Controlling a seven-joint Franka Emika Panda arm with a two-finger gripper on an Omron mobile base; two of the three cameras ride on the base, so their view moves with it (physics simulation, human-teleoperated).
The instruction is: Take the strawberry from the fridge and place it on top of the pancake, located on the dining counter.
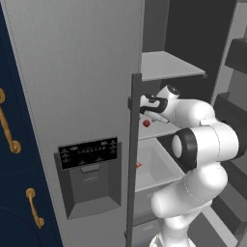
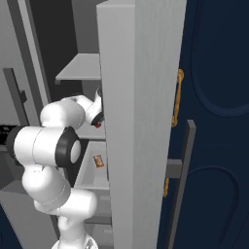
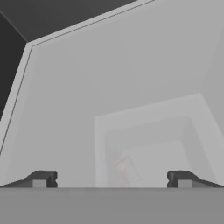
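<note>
The fridge (image 1: pixel 72 72) door looks like matt brushed grey metal, its dispenser (image 1: pixel 89 153) panel glossy black; the arm's shell is smooth glossy white plastic; the cabinet handles (image 1: pixel 6 126) look like polished brass; the strawberry (image 1: pixel 146 123) is plain matt red

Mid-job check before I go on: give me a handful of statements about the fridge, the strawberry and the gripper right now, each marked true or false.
1. The fridge has a door open, and the arm reaches inside. True.
2. The gripper is closed on the strawberry. False: its fingers stand wide apart with nothing between them; the strawberry sits on a shelf just below the hand.
3. A small orange item lies in the white drawer below that shelf. True.
4. The strawberry lies in the drawer. False: it is on the shelf above.
5. The dispenser panel is on the closed door. True.
</note>
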